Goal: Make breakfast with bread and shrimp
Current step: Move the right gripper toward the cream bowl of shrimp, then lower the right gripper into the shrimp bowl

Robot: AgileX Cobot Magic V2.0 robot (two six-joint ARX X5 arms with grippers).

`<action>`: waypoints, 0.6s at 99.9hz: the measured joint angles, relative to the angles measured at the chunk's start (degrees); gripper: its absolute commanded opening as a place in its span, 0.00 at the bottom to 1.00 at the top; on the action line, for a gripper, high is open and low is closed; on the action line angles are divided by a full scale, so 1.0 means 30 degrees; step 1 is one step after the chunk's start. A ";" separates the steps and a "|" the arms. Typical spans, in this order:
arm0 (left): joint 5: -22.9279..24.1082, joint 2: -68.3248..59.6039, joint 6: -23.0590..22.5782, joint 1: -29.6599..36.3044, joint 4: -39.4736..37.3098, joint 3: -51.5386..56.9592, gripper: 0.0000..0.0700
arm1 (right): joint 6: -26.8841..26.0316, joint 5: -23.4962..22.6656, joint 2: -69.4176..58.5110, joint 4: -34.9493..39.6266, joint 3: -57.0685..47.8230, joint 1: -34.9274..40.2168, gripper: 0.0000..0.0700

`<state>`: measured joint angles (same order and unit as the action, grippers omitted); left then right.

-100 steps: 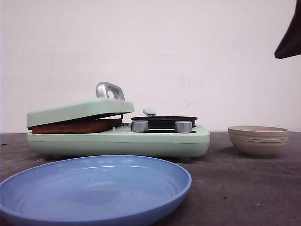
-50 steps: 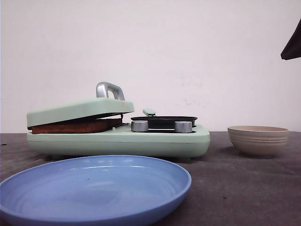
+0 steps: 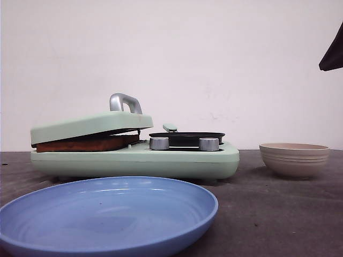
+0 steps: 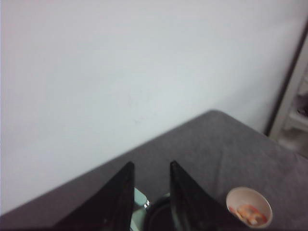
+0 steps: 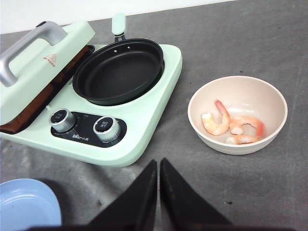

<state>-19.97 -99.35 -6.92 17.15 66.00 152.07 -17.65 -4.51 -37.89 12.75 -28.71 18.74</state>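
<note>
The bread point(image 3: 80, 143) shows as a brown edge clamped under the nearly closed mint lid point(image 3: 91, 126) of the breakfast maker point(image 3: 134, 160). Shrimp point(image 5: 215, 122), pink-orange and curled, lie in a beige bowl point(image 5: 231, 147) to the right of the maker. My right gripper point(image 5: 158, 163) is shut and empty, hovering over bare table between the maker and the bowl. My left gripper point(image 4: 150, 166) is open and empty, high above the maker. From there the shrimp point(image 4: 248, 212) and their bowl point(image 4: 232, 196) look small.
An empty black pan point(image 5: 119, 71) sits on the maker's right half, with two knobs point(image 5: 106, 126) in front. A blue plate point(image 3: 107, 214) lies at the table's front left. A dark arm part point(image 3: 333, 53) pokes in at the front view's top right. A white wall stands behind.
The dark arm part at the top right of the front view has drawn back towards the right edge. The maker, bowl and plate have not moved.
</note>
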 measured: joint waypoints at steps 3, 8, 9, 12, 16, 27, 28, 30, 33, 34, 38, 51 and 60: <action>-0.0087 -0.0124 -0.0022 0.0000 -0.0007 -0.0036 0.10 | 0.0102 0.0015 0.0000 -0.0007 0.0000 -0.0015 0.00; -0.0240 -0.0291 -0.0073 0.0000 0.0022 -0.0087 0.10 | 0.0277 0.0080 0.0000 -0.0007 0.0000 -0.0073 0.00; -0.0270 -0.0321 -0.0080 0.0000 0.0029 -0.0095 0.10 | 0.0306 0.0102 0.0000 -0.0007 0.0000 -0.0109 0.00; -0.0291 -0.0401 -0.0087 0.0000 0.0029 -0.0117 0.10 | 0.0393 0.0233 0.0000 -0.0015 0.0000 -0.0175 0.00; -0.0321 -0.0466 -0.0095 0.0000 0.0036 -0.0168 0.10 | 0.0466 0.0481 -0.0029 -0.0015 0.0000 -0.0313 0.00; -0.0466 -0.0488 -0.0168 0.0000 0.0066 -0.0175 0.10 | 0.0634 0.0546 -0.0488 -0.0044 0.0000 -0.1188 0.00; -0.0474 -0.0488 -0.0168 0.0000 0.0066 -0.0175 0.10 | 0.0648 0.0532 -0.0561 -0.0044 0.0000 -0.1282 0.00; -0.0481 -0.0488 -0.0168 0.0000 0.0066 -0.0175 0.10 | 0.0663 0.0474 -0.0729 -0.0044 0.0000 -0.1479 0.00; -0.0525 -0.0488 -0.0168 0.0000 0.0066 -0.0175 0.10 | 0.0685 0.0342 -0.1020 -0.0051 0.0000 -0.1778 0.00; -0.0554 -0.0488 -0.0168 0.0000 0.0066 -0.0175 0.10 | 0.0685 0.0277 -0.1122 -0.0051 0.0000 -0.1872 0.00; -0.0619 -0.0488 -0.0168 0.0000 0.0073 -0.0175 0.10 | 0.0736 -0.0015 -0.1581 -0.0087 0.0000 -0.2273 0.00; -0.0787 -0.0488 -0.0168 0.0000 0.0124 -0.0175 0.10 | 0.0758 -0.0984 -0.3417 -0.0984 -0.0007 -0.3585 0.00; -0.0911 -0.0488 -0.0168 0.0000 0.0204 -0.0175 0.10 | 0.0750 -0.1683 -0.4830 -0.1275 -0.0233 -0.4539 0.03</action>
<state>-22.70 -100.82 -7.42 17.15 66.61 151.55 -15.40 -9.56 -52.38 8.93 -29.41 5.13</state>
